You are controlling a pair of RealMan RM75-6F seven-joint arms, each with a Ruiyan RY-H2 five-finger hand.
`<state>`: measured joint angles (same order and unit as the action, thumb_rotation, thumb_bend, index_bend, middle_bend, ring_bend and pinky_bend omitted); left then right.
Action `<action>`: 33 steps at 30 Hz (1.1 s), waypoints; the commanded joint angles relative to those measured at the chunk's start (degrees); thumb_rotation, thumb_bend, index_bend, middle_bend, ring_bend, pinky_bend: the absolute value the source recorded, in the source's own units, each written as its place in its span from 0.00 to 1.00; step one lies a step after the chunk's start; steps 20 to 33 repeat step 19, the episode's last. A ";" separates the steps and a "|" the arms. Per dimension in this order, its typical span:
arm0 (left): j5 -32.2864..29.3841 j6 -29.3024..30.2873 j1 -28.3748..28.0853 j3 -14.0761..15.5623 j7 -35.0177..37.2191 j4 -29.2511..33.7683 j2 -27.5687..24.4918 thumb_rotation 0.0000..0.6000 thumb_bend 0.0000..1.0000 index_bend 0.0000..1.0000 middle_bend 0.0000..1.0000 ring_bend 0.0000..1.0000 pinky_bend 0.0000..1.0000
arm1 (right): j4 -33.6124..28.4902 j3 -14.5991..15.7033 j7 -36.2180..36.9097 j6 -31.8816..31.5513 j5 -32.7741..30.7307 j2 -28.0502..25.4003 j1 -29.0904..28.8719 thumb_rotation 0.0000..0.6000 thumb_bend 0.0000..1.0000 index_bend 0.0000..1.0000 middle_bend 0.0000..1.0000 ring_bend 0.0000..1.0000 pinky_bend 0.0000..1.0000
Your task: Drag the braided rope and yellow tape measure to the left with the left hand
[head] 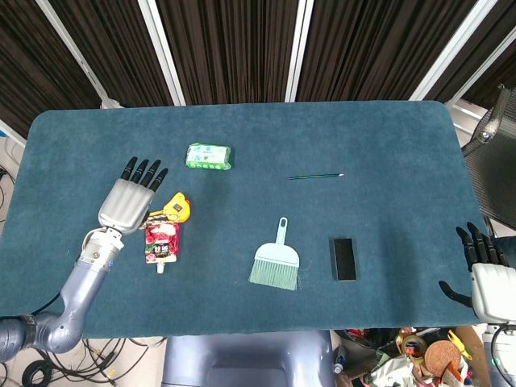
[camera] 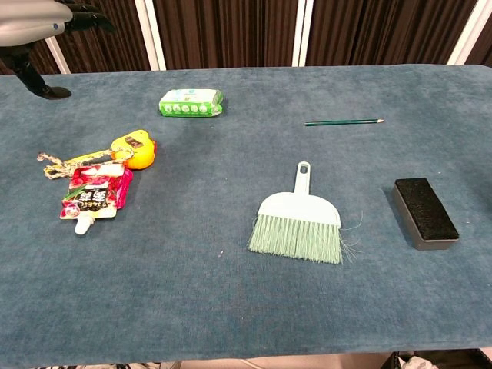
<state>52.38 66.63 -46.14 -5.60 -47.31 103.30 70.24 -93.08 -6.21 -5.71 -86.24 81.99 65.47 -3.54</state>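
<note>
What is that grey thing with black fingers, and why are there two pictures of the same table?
It is a robot's hand. The robot has two arms, steered by a person. One camera looks down from its head, the other looks out from its chest.

The left hand hangs over the blue table with fingers spread, holding nothing. The right hand waits beside the table's edge, also holding nothing.

On the table lie a yellow tape measure with a braided rope on its tape, a red pouch, a green wipes pack, a pencil, a small brush and a black eraser block.
</note>
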 commanded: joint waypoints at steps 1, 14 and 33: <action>1.05 1.55 1.12 -0.23 1.48 3.18 -1.49 1.00 0.29 0.06 0.00 0.00 0.00 | 0.04 0.02 -0.05 -0.01 0.08 0.04 -0.02 1.00 0.07 0.08 0.00 0.08 0.16; 20.61 23.78 21.43 11.62 12.08 9.38 -5.67 1.00 0.29 0.11 0.00 0.00 0.00 | 0.11 -0.07 -0.22 -0.12 0.03 0.08 -0.03 1.00 0.07 0.08 0.00 0.08 0.16; 23.48 27.08 27.07 13.58 21.25 4.27 -5.54 1.00 0.29 0.12 0.00 0.00 0.00 | 0.18 0.04 -0.37 -0.03 0.19 0.13 -0.08 1.00 0.07 0.08 0.00 0.08 0.16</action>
